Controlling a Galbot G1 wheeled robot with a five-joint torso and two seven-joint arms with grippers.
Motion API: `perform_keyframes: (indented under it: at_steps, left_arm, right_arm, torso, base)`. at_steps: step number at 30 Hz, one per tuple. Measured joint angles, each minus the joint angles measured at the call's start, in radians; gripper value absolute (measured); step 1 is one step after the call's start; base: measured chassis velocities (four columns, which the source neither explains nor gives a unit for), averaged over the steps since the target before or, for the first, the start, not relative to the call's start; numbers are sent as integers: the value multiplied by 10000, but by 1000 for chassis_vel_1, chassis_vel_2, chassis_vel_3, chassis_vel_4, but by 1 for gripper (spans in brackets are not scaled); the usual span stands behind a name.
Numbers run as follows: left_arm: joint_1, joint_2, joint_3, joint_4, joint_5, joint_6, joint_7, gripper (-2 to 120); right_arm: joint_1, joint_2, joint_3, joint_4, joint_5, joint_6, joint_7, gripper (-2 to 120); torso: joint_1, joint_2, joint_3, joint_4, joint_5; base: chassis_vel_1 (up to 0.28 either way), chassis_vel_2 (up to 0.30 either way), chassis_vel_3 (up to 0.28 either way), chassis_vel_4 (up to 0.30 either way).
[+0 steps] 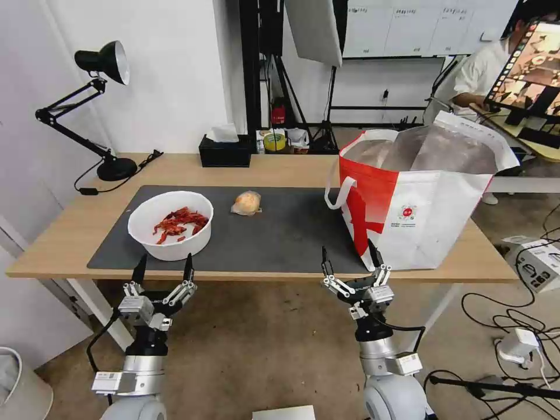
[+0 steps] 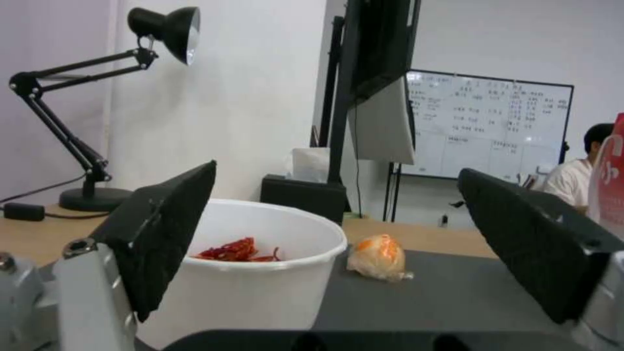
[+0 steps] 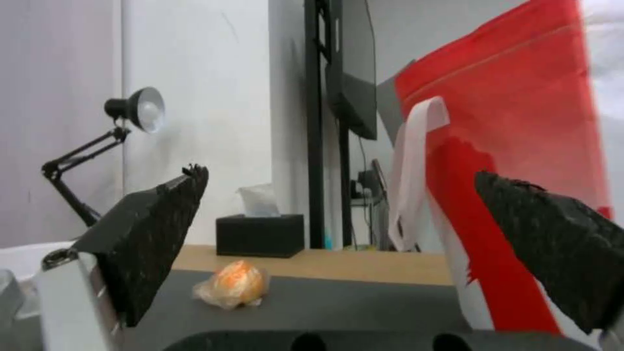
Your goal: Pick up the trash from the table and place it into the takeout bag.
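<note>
Both hands spread and empty at the near table [image 1: 70, 233] edge, left hand [image 1: 163, 269] before the upright shell bowl [image 1: 170, 224], right hand [image 1: 350, 263] by the open takeout bag [image 1: 420, 204] standing mouth-up, wrapped orange lump [image 1: 247, 202] mid-mat, long axis unclear; right wrist view cuts off bag top.

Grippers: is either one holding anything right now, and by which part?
Nothing is held. Left gripper and right gripper are both open, at the table's near edge.
</note>
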Motion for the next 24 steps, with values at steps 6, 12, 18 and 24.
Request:
perform_keyframes:
  at_steps: [6, 12, 18, 24]
  left_arm:
    - [88, 0, 52, -60, 6, -12, -2, 100]
    - [134, -1, 154, -90, 35, -17, -2, 100]
    - [94, 3, 155, -186, 31, 10, -4, 100]
    - [105, 1, 223, -223, 38, 42, 4, 100]
  right_arm:
    - [344, -139, -215, 155, 94, -873, 184, 100]
    - [932, -394, -494, 354, 499, -2010, 424, 100]
    - [1789, -1007, -1032, 536, 1549, -3516, 807, 100]
    - [2550, -1394, -1304, 530, 2347, -4382, 1041, 100]
  torso:
    - [0, 0, 0, 0, 0]
    - [0, 0, 0, 0, 0]
    - [0, 0, 0, -1, 1]
    - [0, 0, 0, -1, 0]
  base:
    - [0, 0, 0, 0]
    - [0, 0, 0, 0]
    - [0, 0, 0, 0]
    - [0, 0, 0, 0]
